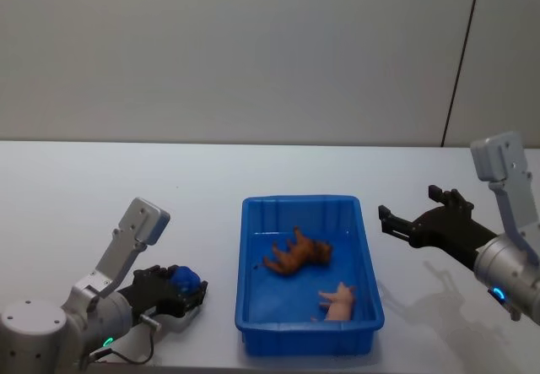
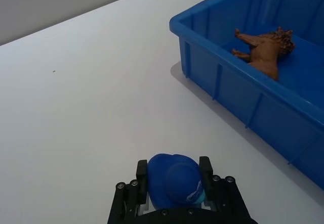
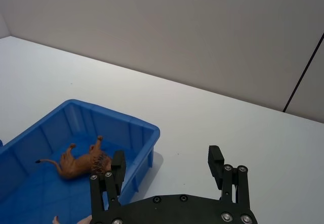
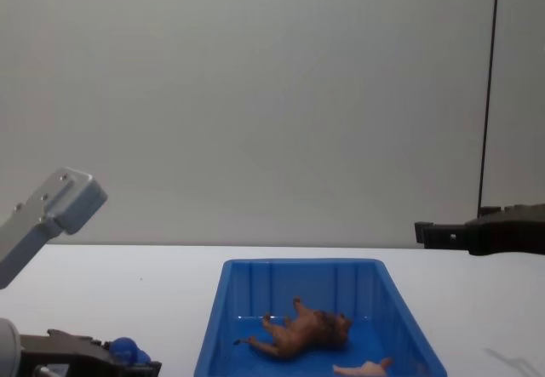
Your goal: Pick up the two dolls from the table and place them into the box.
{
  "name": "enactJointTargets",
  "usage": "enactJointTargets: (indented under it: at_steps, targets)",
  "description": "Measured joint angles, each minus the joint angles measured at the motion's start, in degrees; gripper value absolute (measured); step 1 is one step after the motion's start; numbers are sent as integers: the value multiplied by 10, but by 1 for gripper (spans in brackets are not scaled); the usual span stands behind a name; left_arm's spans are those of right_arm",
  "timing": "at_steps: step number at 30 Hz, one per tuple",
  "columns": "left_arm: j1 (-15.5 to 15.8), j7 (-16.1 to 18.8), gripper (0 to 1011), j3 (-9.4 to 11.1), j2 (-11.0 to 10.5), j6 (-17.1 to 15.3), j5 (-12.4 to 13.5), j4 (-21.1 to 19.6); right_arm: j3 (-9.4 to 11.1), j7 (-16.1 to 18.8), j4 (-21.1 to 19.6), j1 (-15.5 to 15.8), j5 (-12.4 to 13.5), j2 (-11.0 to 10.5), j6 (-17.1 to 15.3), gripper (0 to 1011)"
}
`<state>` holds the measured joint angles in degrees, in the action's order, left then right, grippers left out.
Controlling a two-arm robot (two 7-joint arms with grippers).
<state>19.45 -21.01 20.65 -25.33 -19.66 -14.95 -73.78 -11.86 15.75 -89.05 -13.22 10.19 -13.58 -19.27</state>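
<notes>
head view, box: blue box (image 1: 309, 344) sits mid-table on the white table (image 1: 84, 188). Lion (image 1: 297, 252) lies on its side in the middle of the box floor; pink figure (image 1: 340, 300) lies near the box's near right corner.
head view, left gripper: left gripper (image 1: 187, 293) is low over the table, left of the box and near the front edge, fingers clamped on the blue toy (image 1: 184, 278).
head view, right gripper: right gripper (image 1: 408, 213) hangs above the table just right of the box, spread wide, nothing in it.
left wrist view: blue toy (image 2: 174, 183) is pinched between the two pads (image 2: 205, 169), one on each side. Table under it is bare. Box wall (image 2: 228, 90) is off to one side, apart from the toy; lion (image 2: 264, 49) is inside the box.
right wrist view: right gripper (image 3: 167, 169) is wide open and empty, with table showing between the fingers (image 3: 215, 161). Box (image 3: 147, 133) is beside and below it; lion (image 3: 83, 162) is on the floor, and the pink figure (image 3: 83, 220) shows at the picture edge.
chest view: lion (image 4: 302, 330) and pink figure (image 4: 362, 367) are in the box (image 4: 298, 266). Blue toy (image 4: 126, 350) is low at the left, held in the left gripper (image 4: 128, 362). Right arm (image 4: 485, 231) is raised at the right edge.
progress: two dolls are already in the box. The blue toy is grasped but still outside it; remaining steps look like lift, carry right over the rim, release.
</notes>
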Motion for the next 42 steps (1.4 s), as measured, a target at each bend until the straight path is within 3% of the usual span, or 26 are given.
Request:
enactJointTargets:
  at_steps: [1, 12, 21, 35, 42]
  targets:
    - [1, -1, 612, 0, 0, 0, 1, 1, 0, 0, 0, 0, 0, 0, 0, 1001]
    - [13, -12, 527, -1, 2, -16, 19, -4, 0, 0, 0, 0, 0, 0, 0, 1001]
    - [36, -29, 476, -3, 6, -21, 53, -27, 0, 0, 0, 0, 0, 0, 0, 1001]
    - [113, -89, 390, 19, 56, 17, 112, 16, 0, 0, 0, 0, 0, 0, 0, 1001]
    - [151, -115, 626, 32, 85, 37, 129, 56, 0, 0, 0, 0, 0, 0, 0, 1001]
